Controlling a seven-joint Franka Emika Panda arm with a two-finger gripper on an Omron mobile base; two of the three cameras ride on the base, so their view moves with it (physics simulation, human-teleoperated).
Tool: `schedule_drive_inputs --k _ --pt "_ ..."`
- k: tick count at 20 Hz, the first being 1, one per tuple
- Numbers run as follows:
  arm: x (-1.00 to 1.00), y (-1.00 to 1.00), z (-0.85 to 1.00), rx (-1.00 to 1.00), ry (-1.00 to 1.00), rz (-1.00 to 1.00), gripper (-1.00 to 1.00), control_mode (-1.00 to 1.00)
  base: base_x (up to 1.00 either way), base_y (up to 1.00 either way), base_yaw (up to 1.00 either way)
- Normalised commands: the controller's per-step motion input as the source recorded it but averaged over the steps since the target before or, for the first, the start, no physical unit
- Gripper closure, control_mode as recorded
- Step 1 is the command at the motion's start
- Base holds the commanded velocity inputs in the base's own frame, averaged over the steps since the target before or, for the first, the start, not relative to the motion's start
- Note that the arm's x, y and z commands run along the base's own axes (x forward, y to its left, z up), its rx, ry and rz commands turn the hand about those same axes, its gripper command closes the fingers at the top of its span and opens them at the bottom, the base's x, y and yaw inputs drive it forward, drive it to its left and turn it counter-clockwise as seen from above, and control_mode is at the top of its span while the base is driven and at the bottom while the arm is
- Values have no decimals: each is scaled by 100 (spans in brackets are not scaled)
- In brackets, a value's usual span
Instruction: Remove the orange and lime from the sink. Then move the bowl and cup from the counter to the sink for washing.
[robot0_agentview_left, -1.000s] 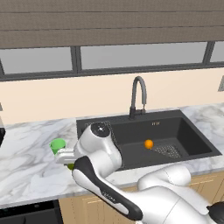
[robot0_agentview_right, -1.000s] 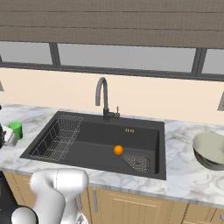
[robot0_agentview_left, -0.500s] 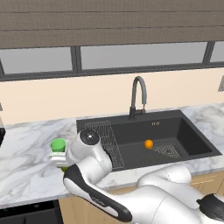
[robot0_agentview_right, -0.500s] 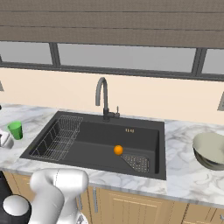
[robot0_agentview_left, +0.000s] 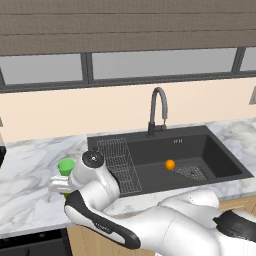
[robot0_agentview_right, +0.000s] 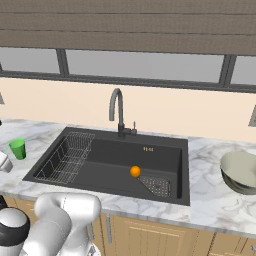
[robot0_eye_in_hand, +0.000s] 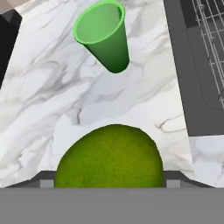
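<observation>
Lime (robot0_eye_in_hand: 109, 156) is held between spread jaws at the hand view's bottom; cup (robot0_eye_in_hand: 103, 35) is seen upper centre, on counter (robot0_eye_in_hand: 52, 105).

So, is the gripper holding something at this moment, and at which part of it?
Yes, the lime: it sits between the fingers, gripped at its two opposite sides, above the counter near the cup.

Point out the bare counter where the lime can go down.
Bare marble lies left of the sink, in front of the cup and toward the counter front edge, right under the lime. Another bare patch sits between the sink and the bowl. Beside the cup it is tightest.
</observation>
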Motion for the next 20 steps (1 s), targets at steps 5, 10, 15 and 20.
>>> schedule_drive_inputs --k 5,10,15,20 --pt "13 16 -5 0 14 0 100 -100 0 0 0" --pt "7 14 -13 0 8 0 100 -100 0 0 0" --pt "4 17 -18 0 0 -3 100 -100 0 0 0" --pt "5 17 -18 0 0 -5 100 -100 0 0 0"
